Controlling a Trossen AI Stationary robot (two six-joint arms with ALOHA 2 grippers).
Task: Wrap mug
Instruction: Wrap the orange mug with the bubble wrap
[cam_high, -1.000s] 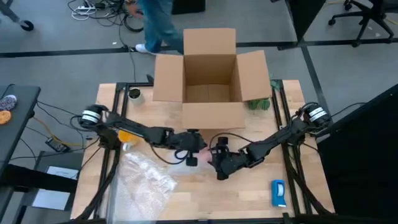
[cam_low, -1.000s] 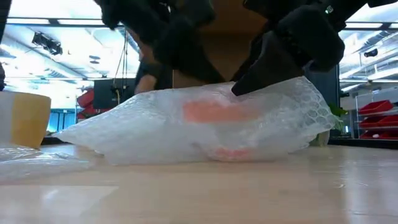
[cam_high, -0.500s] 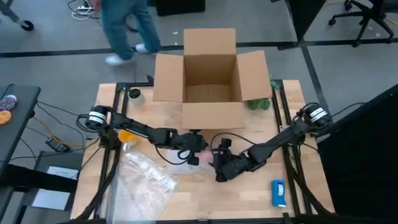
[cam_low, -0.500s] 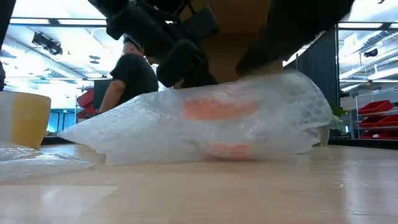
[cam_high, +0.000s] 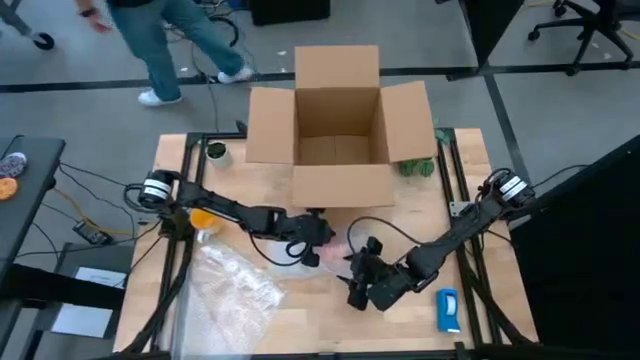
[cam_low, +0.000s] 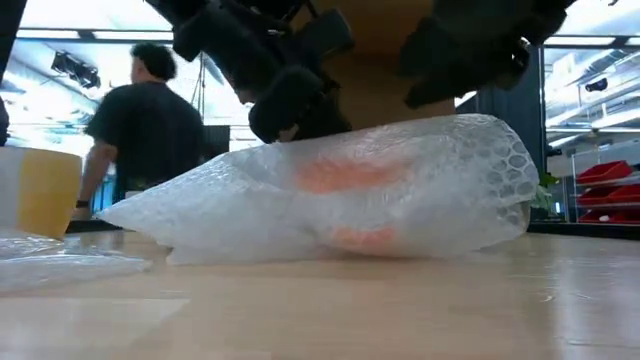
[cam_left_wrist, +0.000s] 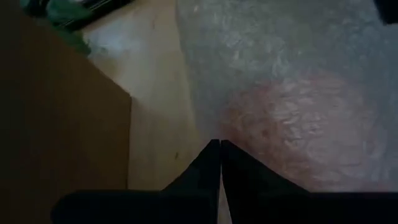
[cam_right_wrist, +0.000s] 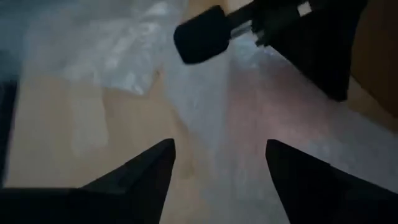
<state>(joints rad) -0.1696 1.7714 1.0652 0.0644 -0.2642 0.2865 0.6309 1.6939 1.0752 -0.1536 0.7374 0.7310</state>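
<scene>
The orange mug (cam_low: 352, 176) lies inside a clear bubble-wrap bundle (cam_low: 330, 200) that rests on the table's middle, in front of the cardboard box; it shows as a pink patch (cam_left_wrist: 298, 124) through the wrap. My left gripper (cam_high: 312, 243) is shut, its tips on the bundle's top left (cam_low: 285, 110). My right gripper (cam_high: 360, 285) hovers open on the bundle's near side, above and clear of it (cam_low: 460, 60); between its fingers (cam_right_wrist: 221, 152) there is only table and wrap below. My left gripper sets its shut fingertips (cam_left_wrist: 219, 149) on the bubble wrap's upper layer (cam_left_wrist: 249, 118), right beside the mug's pink patch, slanting down from the table's left. Whether a layer is caught between the tips cannot be told. The bundle lies on the table.
An open cardboard box (cam_high: 337, 110) stands at the far middle. A loose bubble-wrap sheet (cam_high: 235, 285) lies near left, a yellow roll (cam_high: 203, 217) beside the left arm, a blue-and-white object (cam_high: 447, 310) near right, a green item (cam_high: 418, 166) far right. A person (cam_high: 150, 40) walks beyond the table.
My right gripper has come off the bundle's right end, risen, and drawn back toward the table's near edge. The wrap's right end, earlier pressed down by my right gripper, has sprung up a little. My left gripper has stayed on the bundle.
</scene>
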